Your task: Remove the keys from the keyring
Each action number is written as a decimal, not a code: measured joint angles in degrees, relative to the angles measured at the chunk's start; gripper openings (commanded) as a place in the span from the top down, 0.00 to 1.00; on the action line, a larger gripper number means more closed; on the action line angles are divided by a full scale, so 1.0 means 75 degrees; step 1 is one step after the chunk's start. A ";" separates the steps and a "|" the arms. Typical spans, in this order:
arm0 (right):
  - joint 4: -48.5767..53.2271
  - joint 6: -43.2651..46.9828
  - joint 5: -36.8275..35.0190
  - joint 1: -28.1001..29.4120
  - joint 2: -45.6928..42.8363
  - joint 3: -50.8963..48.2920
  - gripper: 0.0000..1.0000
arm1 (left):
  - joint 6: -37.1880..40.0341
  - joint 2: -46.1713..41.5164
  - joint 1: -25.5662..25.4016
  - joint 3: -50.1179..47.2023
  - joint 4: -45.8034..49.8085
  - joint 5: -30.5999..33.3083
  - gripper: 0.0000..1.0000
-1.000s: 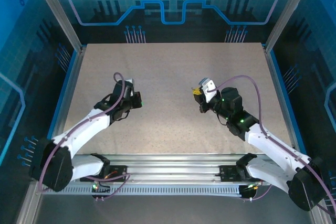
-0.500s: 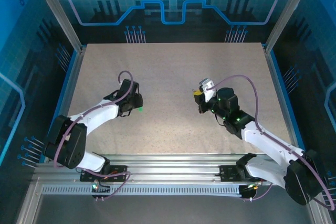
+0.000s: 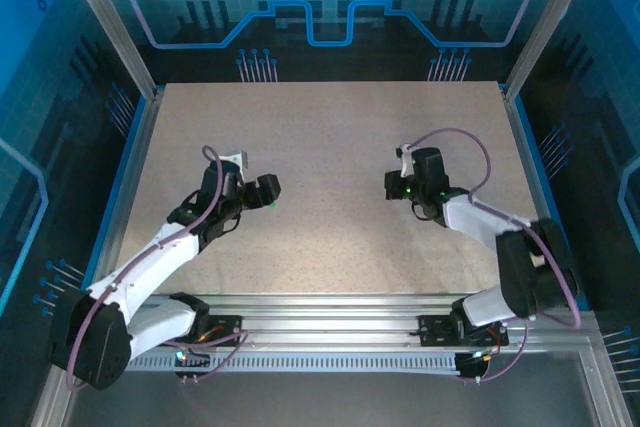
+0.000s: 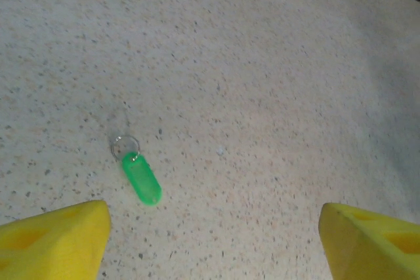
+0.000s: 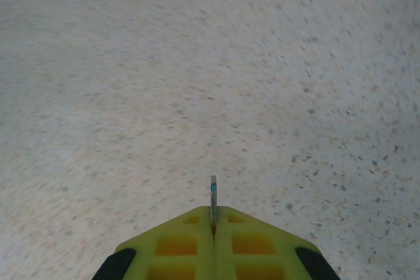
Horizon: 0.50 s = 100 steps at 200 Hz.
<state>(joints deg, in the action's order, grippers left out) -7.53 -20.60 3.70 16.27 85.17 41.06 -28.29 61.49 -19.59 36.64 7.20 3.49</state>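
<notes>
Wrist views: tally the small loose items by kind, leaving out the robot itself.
Green key tag: 1, lying on the table
Small ring: 1, at the tag's end
Thin grey piece with a blue mark: 1, pinched in the right pincer
Total: 3

A robot test cell in a lab: a speckled table [image 3: 330, 137] fenced by aluminium posts [image 3: 105, 17] and blue see-through panels [image 3: 330, 7] printed with a gear and circuit lines on the far, left and right sides, with two white robot arms [image 3: 150, 257] bolted to a metal rail [image 3: 330, 307] along the near edge
</notes>
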 measured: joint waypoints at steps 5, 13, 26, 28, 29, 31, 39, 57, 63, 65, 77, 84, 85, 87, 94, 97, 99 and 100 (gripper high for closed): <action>-0.0020 -0.0117 0.0076 -0.0079 0.0242 0.0093 1.00 | -0.0006 -0.0041 0.0000 -0.0058 0.0000 -0.0076 0.14; -0.0093 -0.0297 0.0201 -0.0178 0.0580 0.0198 1.00 | -0.0009 -0.0076 0.0000 -0.0105 -0.0006 -0.0146 0.14; -0.0184 -0.0557 0.0393 -0.0259 0.1005 0.0303 1.00 | -0.0015 -0.0128 0.0000 -0.0125 -0.0006 -0.0262 0.13; -0.0192 -0.0609 0.0434 -0.0268 0.1081 0.0323 0.99 | -0.0012 -0.0140 0.0000 -0.0125 -0.0006 -0.0274 0.13; -0.0195 -0.0624 0.0452 -0.0268 0.1105 0.0329 0.99 | -0.0012 -0.0146 0.0000 -0.0125 -0.0006 -0.0280 0.13; -0.0198 -0.0664 0.0484 -0.0277 0.1163 0.0344 0.99 | -0.0017 -0.0154 0.0000 -0.0125 -0.0012 -0.0283 0.12; -0.0210 -0.0793 0.0600 -0.0280 0.1358 0.0393 0.97 | -0.0017 -0.0207 0.0000 -0.0134 -0.0017 -0.0315 0.12; -0.0274 -0.1055 0.0796 -0.0280 0.1652 0.0414 0.86 | -0.0026 -0.0347 0.0000 -0.0172 -0.0023 -0.0318 0.10; -0.0271 -0.1157 0.0828 -0.0283 0.1682 0.0408 0.81 | -0.0029 -0.0382 0.0000 -0.0181 -0.0026 -0.0315 0.03; -0.0274 -0.1131 0.0836 -0.0286 0.1684 0.0405 0.80 | -0.0032 -0.0393 0.0000 -0.0181 -0.0023 -0.0315 0.01; -0.0294 -0.1300 0.0851 -0.0315 0.1670 0.0382 0.71 | -0.0026 -0.0431 0.0000 -0.0184 -0.0020 -0.0321 0.01; -0.0315 -0.1358 0.0848 -0.0347 0.1647 0.0370 0.67 | -0.0035 -0.0437 0.0000 -0.0184 -0.0017 -0.0315 0.01; -0.0321 -0.1341 0.0854 -0.0347 0.1644 0.0370 0.67 | -0.0035 -0.0437 0.0000 -0.0184 -0.0017 -0.0315 0.01; -0.0323 -0.1364 0.0854 -0.0358 0.1638 0.0364 0.65 | -0.0035 -0.0437 0.0000 -0.0184 -0.0015 -0.0315 0.01; -0.0321 -0.1413 0.0836 -0.0420 0.1571 0.0329 0.62 | -0.0035 -0.0437 0.0000 -0.0184 0.0003 -0.0306 0.01; -0.0303 -0.1445 0.0801 -0.0460 0.1498 0.0303 0.61 | -0.0035 -0.0437 0.0000 -0.0184 0.0017 -0.0303 0.01; -0.0300 -0.1425 0.0804 -0.0478 0.1478 0.0291 0.60 | -0.0035 -0.0437 0.0000 -0.0184 0.0026 -0.0303 0.01; -0.0291 -0.1443 0.0801 -0.0490 0.1454 0.0280 0.60 | -0.0035 -0.0437 0.0000 -0.0184 0.0029 -0.0303 0.01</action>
<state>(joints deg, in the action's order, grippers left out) -9.72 -31.42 9.72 12.60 96.07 43.16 -28.56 58.22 -19.59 35.27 7.42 1.21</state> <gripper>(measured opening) 0.354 0.990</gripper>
